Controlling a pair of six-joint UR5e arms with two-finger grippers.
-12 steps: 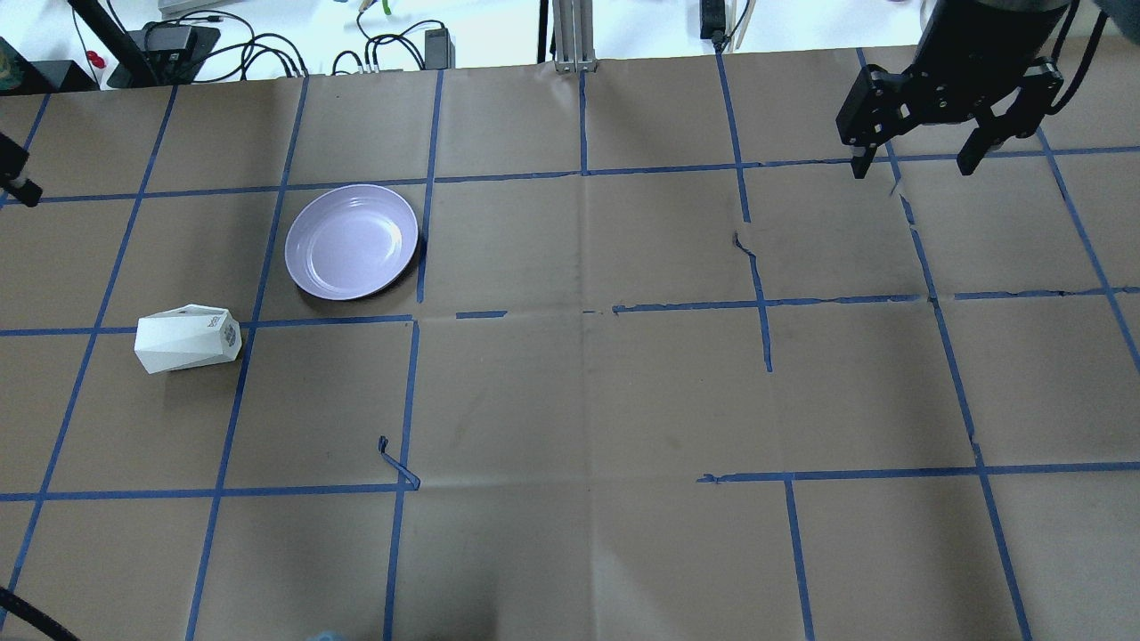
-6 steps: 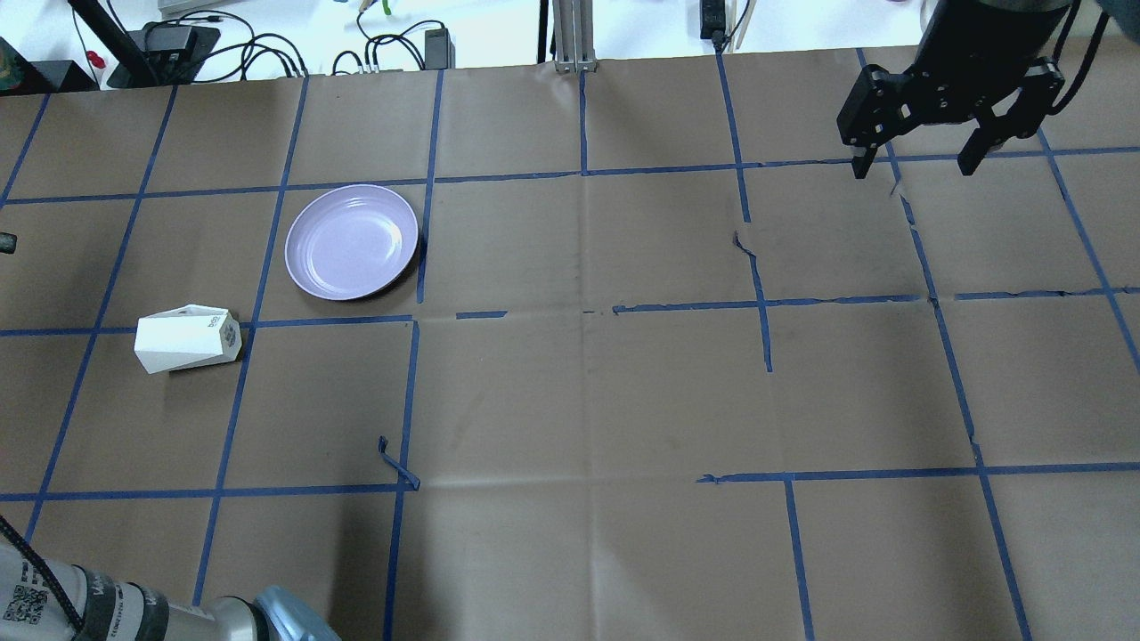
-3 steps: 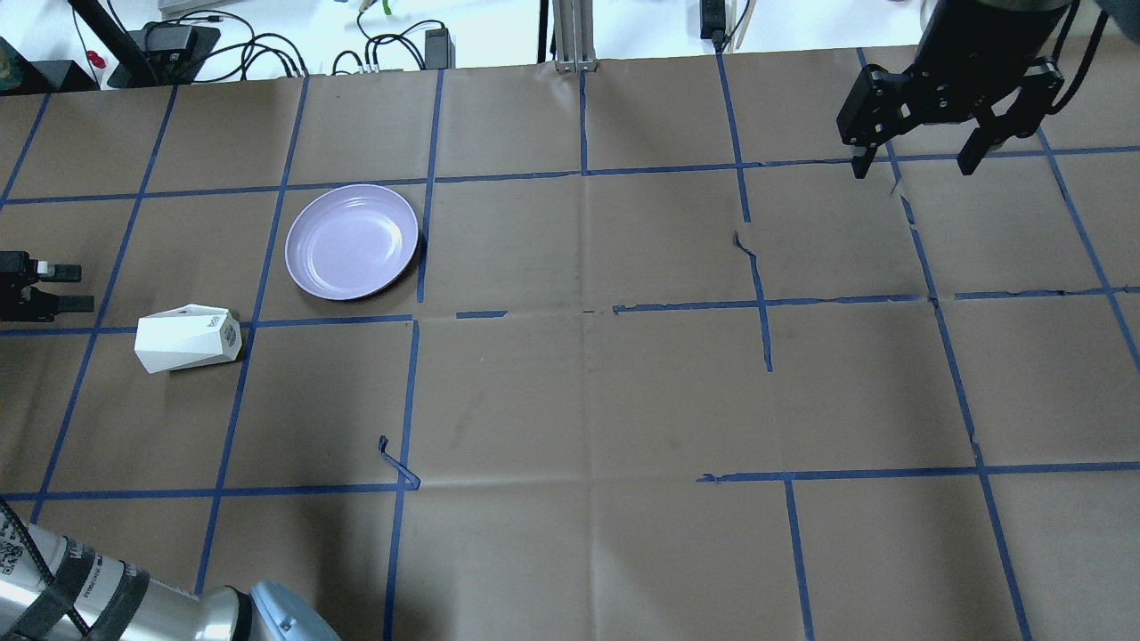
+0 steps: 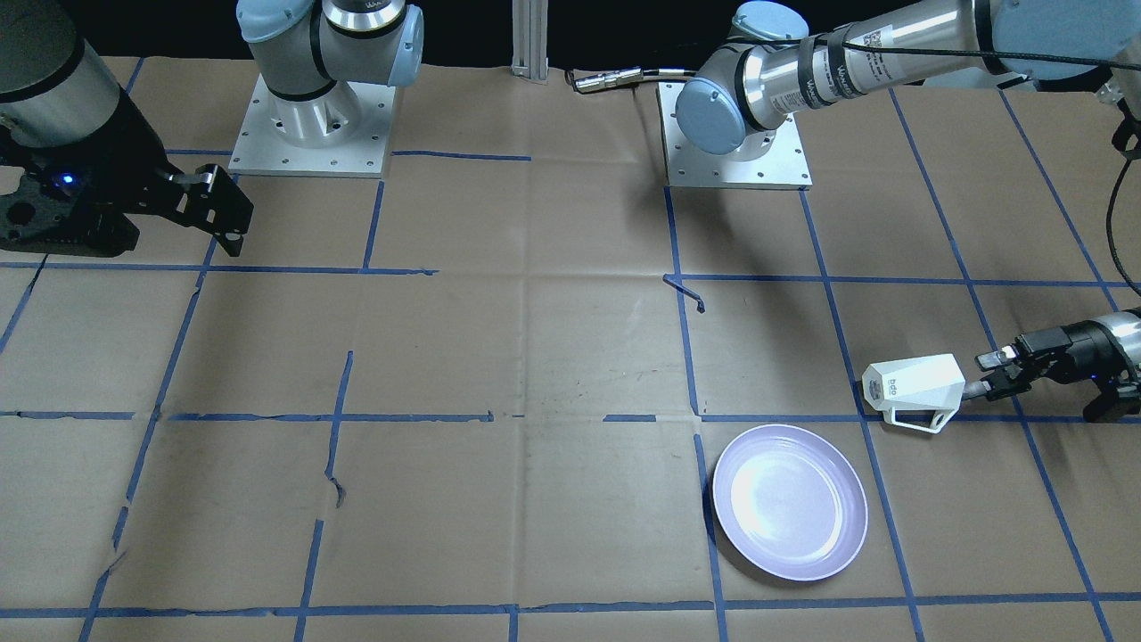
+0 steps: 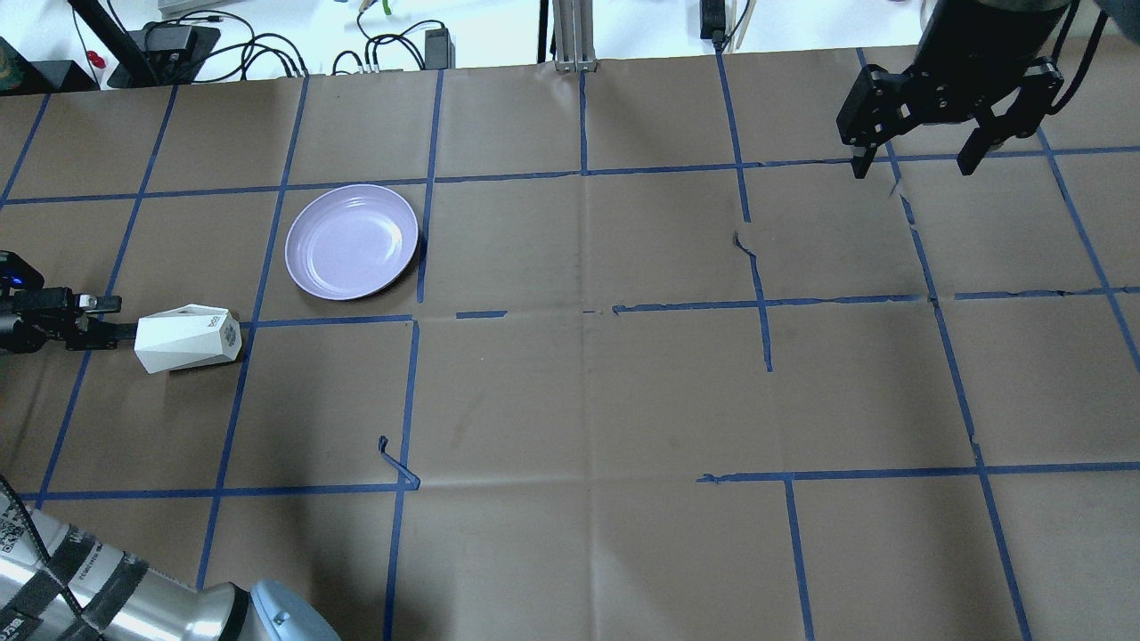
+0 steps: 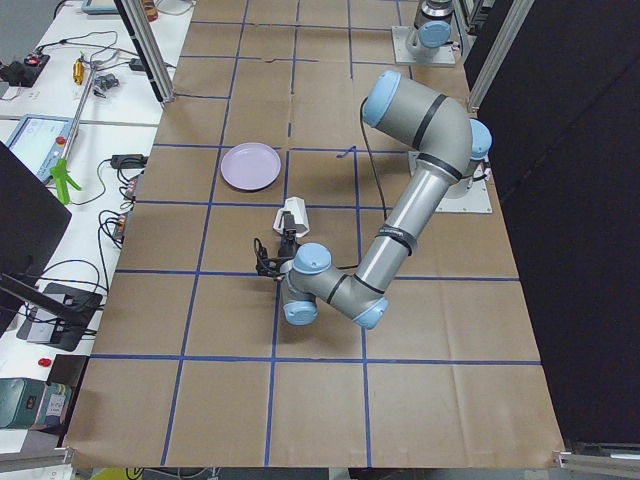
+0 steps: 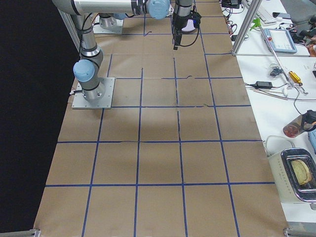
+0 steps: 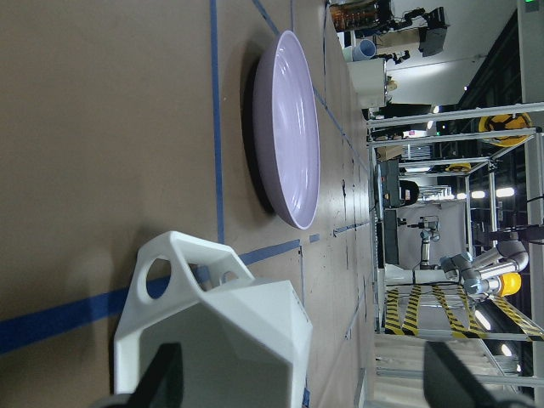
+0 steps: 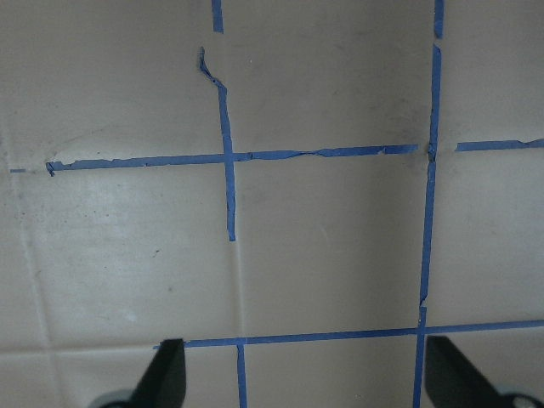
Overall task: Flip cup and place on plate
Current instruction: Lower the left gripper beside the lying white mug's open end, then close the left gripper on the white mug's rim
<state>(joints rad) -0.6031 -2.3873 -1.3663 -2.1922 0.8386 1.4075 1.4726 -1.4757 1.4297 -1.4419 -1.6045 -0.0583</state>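
Observation:
The white faceted cup [image 5: 187, 338] lies on its side on the paper-covered table, wide end toward the left edge; it also shows in the front view [image 4: 914, 390] and the left wrist view [image 8: 221, 331]. The lavender plate [image 5: 352, 241] sits empty just beyond it, also in the front view [image 4: 790, 502]. My left gripper [image 5: 107, 320] lies low and level, open, its fingertips at the cup's wide end [image 4: 988, 374]. Whether it touches the cup I cannot tell. My right gripper [image 5: 917, 165] hangs open and empty above the far right of the table.
Blue tape lines grid the brown paper, with a loose curl of tape [image 5: 396, 467] near the front left. Cables and power bricks [image 5: 267, 49] lie beyond the table's far edge. The left arm's elbow [image 5: 134, 605] lies over the front left corner.
My left gripper has come in from the table's left edge and now sits at the cup's wide end. The cup, plate and right arm have not moved.

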